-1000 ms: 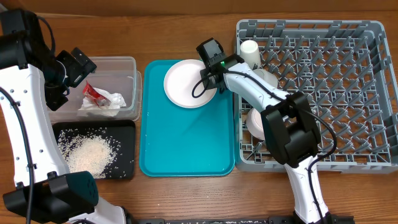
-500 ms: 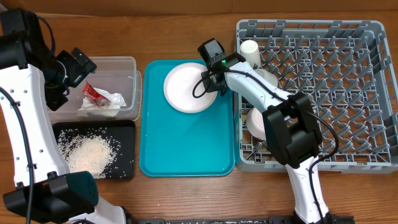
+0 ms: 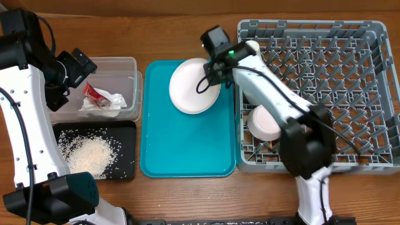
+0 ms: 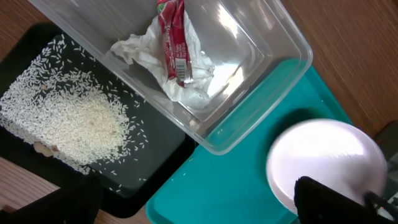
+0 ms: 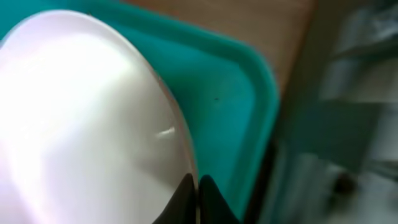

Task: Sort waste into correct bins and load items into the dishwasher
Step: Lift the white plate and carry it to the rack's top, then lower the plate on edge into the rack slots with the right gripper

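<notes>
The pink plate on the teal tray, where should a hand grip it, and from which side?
By its thin rim on the rack side of the plate: it is shallow and wide, so only the edge fits. The right hand pinches it there.

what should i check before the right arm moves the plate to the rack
Right gripper shut on the plate rim: ok.
Plate clear of the teal tray: cannot tell; it looks tilted.
Free pegs in the rack: ok, its right side is bare.
Way in past the cup and bowl at the rack's left side: not ok, tight.
Left gripper open, off by the clear tub: ok.
</notes>
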